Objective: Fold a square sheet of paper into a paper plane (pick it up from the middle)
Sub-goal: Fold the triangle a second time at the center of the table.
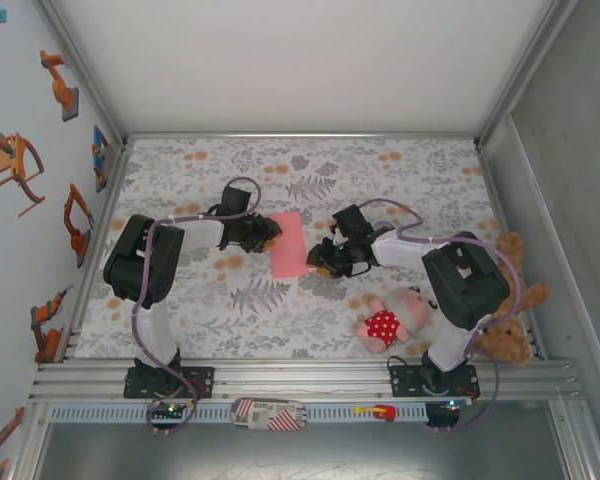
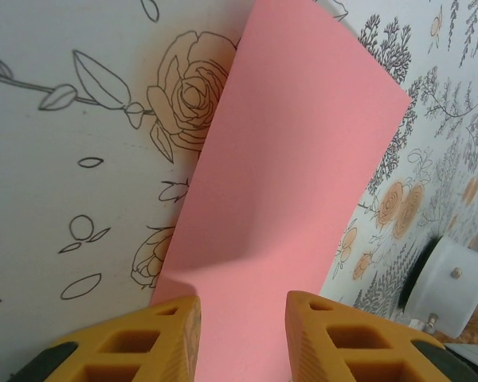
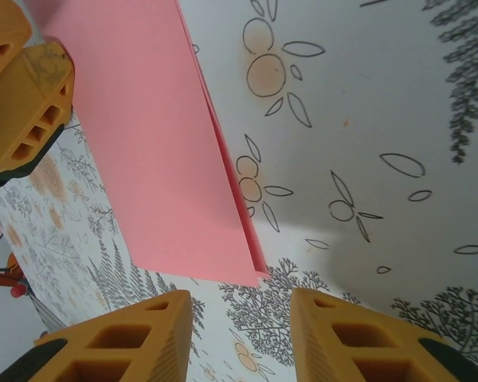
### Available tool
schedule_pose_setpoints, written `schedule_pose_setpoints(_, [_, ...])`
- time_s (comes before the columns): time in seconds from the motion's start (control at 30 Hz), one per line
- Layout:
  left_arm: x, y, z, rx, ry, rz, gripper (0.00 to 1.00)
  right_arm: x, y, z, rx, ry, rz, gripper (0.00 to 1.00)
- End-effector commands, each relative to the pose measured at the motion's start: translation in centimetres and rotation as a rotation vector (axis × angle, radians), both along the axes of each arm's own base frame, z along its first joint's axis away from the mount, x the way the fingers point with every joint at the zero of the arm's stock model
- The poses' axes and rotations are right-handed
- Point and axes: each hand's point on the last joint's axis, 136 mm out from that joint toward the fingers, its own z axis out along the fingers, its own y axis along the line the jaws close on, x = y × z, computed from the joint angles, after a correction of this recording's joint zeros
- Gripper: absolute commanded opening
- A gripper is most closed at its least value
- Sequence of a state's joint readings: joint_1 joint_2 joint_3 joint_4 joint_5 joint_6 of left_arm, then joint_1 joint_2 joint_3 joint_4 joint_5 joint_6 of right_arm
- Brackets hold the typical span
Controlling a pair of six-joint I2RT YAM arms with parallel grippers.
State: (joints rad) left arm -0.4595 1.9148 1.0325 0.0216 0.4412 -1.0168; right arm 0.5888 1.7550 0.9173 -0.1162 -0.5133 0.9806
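The salmon-pink sheet of paper (image 1: 288,243) lies on the flowered table, folded double into a narrow rectangle; its two layers show along the edge (image 3: 223,143). My left gripper (image 1: 267,240) is at the sheet's left side, and its orange fingers (image 2: 135,342) stand apart with the pink paper (image 2: 287,183) running between and under them. My right gripper (image 1: 322,262) is open just short of the sheet's near right corner (image 3: 255,274), with only tablecloth between its fingers (image 3: 135,338). The left gripper's fingertips (image 3: 24,87) show at the paper's left side.
A pink plush doll in a red dotted dress (image 1: 392,320) lies near the right arm's base, with a brown teddy (image 1: 512,300) beside it. Walls close the table's left, back and right. A metal rail (image 1: 300,375) runs along the front edge.
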Motion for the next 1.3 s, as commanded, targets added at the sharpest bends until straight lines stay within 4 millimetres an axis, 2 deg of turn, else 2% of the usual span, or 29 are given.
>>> schedule_pose_setpoints(0.0, [-2.5,1.7,-3.5,0.102,0.143,0.027,0.35,-0.8,0.7,-0.7,0.016,0.029,0.027,0.35])
schedule_pose_setpoints(0.23, [-2.7,1.7,-4.0,0.104,0.170,0.025,0.35,-1.0,1.4,-1.3,0.026,0.040,0.048,0.29])
schedule_pose_setpoints(0.4, [-2.8,1.7,-4.2,0.105,0.178,0.023,0.35,-0.7,1.4,-1.5,0.022,0.028,0.046,0.28])
schedule_pose_setpoints(0.93, [-2.9,1.6,-4.1,0.096,0.172,0.011,0.35,0.6,2.2,-0.7,0.053,-0.021,0.027,0.21])
schedule_pose_setpoints(1.27, [-2.8,1.5,-3.9,0.086,0.158,0.006,0.35,0.9,2.2,-0.8,0.053,-0.017,0.007,0.18])
